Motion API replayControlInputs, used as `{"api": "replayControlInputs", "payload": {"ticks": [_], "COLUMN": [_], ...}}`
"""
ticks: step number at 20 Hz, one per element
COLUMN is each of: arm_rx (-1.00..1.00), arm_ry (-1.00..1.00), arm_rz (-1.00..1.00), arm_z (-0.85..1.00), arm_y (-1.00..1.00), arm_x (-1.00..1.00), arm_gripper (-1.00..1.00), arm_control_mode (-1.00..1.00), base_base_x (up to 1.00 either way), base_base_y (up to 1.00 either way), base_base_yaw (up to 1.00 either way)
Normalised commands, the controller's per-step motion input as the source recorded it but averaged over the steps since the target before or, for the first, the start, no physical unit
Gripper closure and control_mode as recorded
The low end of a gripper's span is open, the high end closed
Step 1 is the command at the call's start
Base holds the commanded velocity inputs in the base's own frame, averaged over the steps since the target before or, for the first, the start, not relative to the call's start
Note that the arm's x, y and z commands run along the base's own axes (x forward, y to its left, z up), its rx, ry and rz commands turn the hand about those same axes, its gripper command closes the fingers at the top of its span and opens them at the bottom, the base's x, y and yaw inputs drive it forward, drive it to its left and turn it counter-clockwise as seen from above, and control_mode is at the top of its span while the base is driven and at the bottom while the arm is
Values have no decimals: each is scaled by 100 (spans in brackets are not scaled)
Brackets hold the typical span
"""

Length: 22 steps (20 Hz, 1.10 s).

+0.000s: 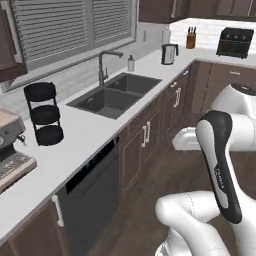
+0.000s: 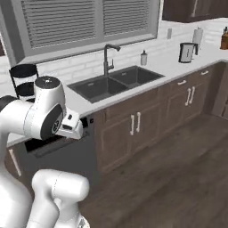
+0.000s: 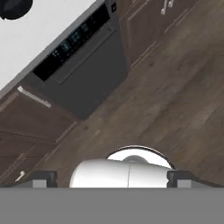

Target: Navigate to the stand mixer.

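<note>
Tool (image 3: pixel 112 178) spread and empty over the floor, mixer direction undecidable: sink (image 1: pixel 114 94) mid-frame in the counter (image 1: pixel 90 137), espresso machine (image 1: pixel 10 145) far left.

The wood floor (image 2: pixel 178 178) lies open along the cabinets (image 2: pixel 138 120). On the counter (image 1: pixel 85 135), a black tiered stand (image 1: pixel 44 113) and an espresso machine (image 1: pixel 10 147) crowd the left end — a sink (image 1: pixel 115 95) and faucet (image 1: pixel 104 65) sit midway, a kettle (image 1: pixel 169 53) beyond.
</note>
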Motion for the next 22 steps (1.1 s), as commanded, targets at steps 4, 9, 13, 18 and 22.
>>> {"api": "replayControlInputs", "payload": {"ticks": [4,9,13,18,22], "arm_rx": [0,0,0,0,0], "arm_ry": [0,0,0,0,0], "arm_rz": [0,0,0,0,0], "arm_z": [0,0,0,0,0], "arm_y": [0,0,0,0,0], "arm_x": [0,0,0,0,0], "arm_gripper": [-100,-100,-100,-100,-100], "arm_control_mode": [100,100,100,100,100], "base_base_x": [0,5,18,18,12], "base_base_y": [0,0,0,0,7], "base_base_yaw": [-97,-96,-87,-81,-82]}}
